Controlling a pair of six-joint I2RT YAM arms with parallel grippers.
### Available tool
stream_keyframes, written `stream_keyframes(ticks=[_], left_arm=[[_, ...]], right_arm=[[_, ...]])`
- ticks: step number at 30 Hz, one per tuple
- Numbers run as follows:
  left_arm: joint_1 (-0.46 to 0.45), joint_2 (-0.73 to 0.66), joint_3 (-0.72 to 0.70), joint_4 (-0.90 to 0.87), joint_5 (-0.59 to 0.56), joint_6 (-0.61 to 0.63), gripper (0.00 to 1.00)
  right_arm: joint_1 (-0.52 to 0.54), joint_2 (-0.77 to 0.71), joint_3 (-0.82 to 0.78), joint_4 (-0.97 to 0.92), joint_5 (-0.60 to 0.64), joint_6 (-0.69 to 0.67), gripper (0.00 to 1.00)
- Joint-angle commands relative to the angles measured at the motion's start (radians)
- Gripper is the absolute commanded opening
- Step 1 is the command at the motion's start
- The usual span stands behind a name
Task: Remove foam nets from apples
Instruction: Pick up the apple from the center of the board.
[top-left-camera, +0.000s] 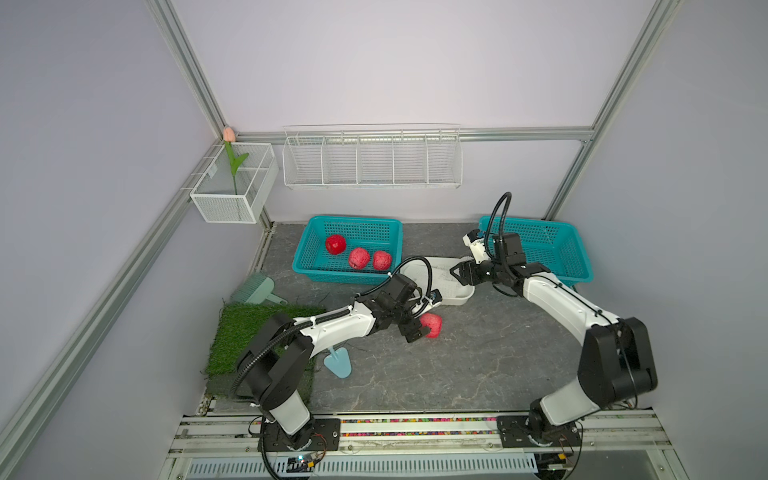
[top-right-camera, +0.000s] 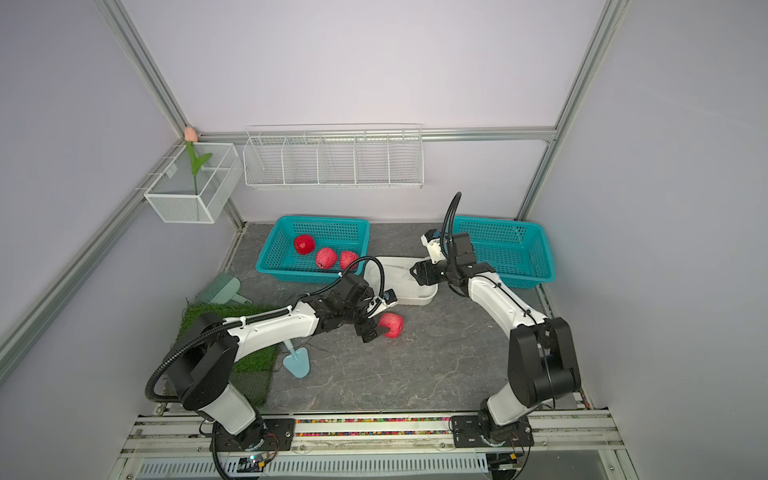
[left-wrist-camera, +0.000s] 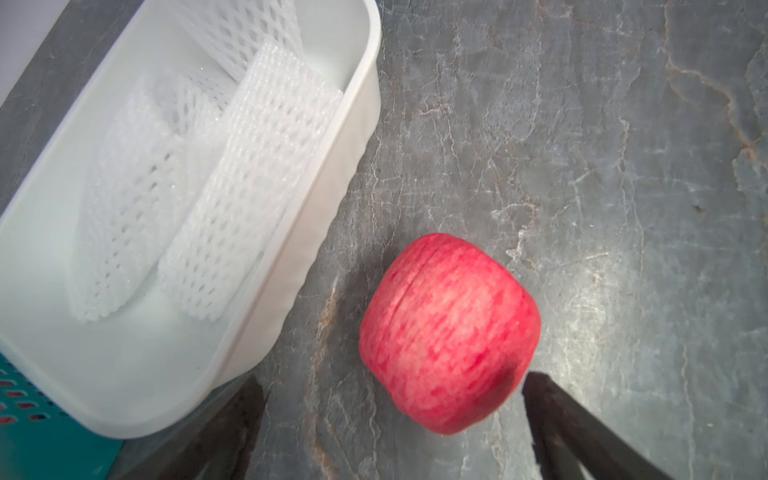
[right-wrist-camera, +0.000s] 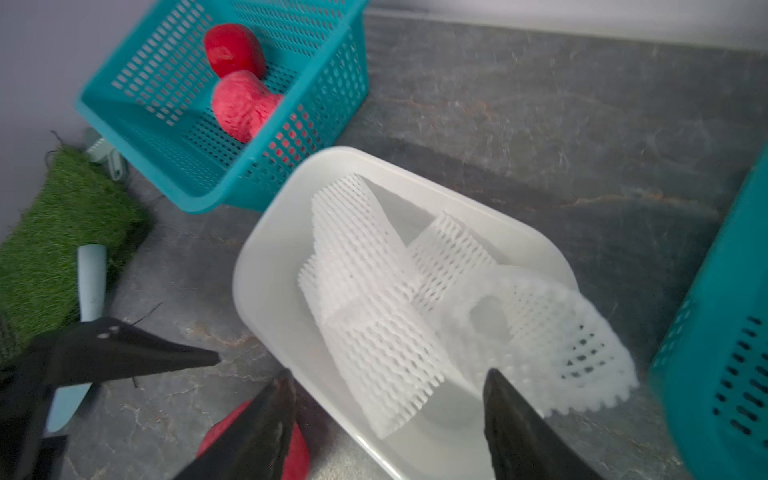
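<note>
The left pincer is spread wide and grips nothing. A bare apple lies on the table just ahead of its tips, partly in the gap between them. One finger is at the apple's edge, and I cannot tell whether it touches. The other finger stands clear of the apple.

The right pincer is open as well, its fingers apart with nothing clamped between them. It hangs over the white tray. The nets lie loose in the tray, below and just ahead of its tips. One net droops over the rim beside one finger. The tray also stands just to the side of the left pincer, near the finger that is clear of the apple.

Three more apples, all bare, lie in a teal basket beyond the left pincer, and past the tray from the right pincer. A second basket stands close behind the right pincer's wrist.
</note>
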Motion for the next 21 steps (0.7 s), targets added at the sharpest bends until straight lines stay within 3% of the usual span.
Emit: stream_keyframes(ticks=[1, 10, 21], left_arm=[[-0.009, 0.025, 0.047, -0.029, 0.035, 0.061, 0.99], [-0.008, 0.105, 0.149, -0.208, 0.136, 0.226, 0.99], [-0.008, 0.271, 0.300, -0.342, 0.174, 0.271, 0.99]], right_arm=[[0.007, -0.078, -0.057, 0.026, -0.038, -0.015, 0.77], [-0.006, -0.198, -0.142, -0.022, -0.045, -0.065, 0.86], [-0.029, -0.241, -0.161, -0.029, -0.023, -0.082, 0.87]])
